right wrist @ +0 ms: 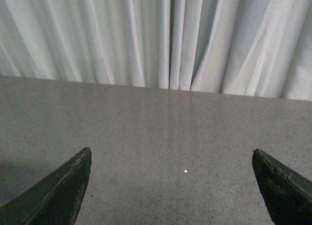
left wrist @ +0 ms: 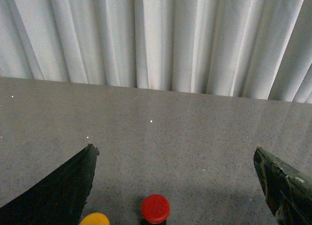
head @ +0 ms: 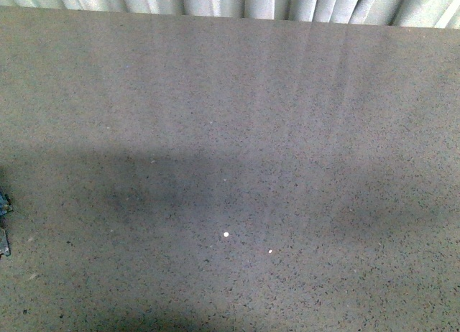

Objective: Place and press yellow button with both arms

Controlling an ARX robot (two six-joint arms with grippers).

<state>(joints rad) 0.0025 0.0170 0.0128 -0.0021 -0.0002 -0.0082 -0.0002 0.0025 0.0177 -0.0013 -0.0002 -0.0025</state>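
Yellow button (left wrist: 95, 218) nearest left wrist camera, only cap showing, cut by frame edge. Red button (left wrist: 155, 209) just beside it. Both on grey speckled table (left wrist: 195, 127), between the fingers of left gripper (left wrist: 173, 149); yellow cap close to one finger (left wrist: 63, 186), contact unclear. Left jaws spread wide, gripping nothing. Right gripper (right wrist: 170, 150) also gaping wide, nothing held, over table. Front view: white curtain (head: 215, 0) at 12 o'clock; dark blue sliver (head: 3, 204) at 9 o'clock edge, too small to identify.

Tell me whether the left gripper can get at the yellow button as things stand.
Probably yes: the left gripper is open, the yellow button sits close by, nothing between, though the red button beside it may interfere.
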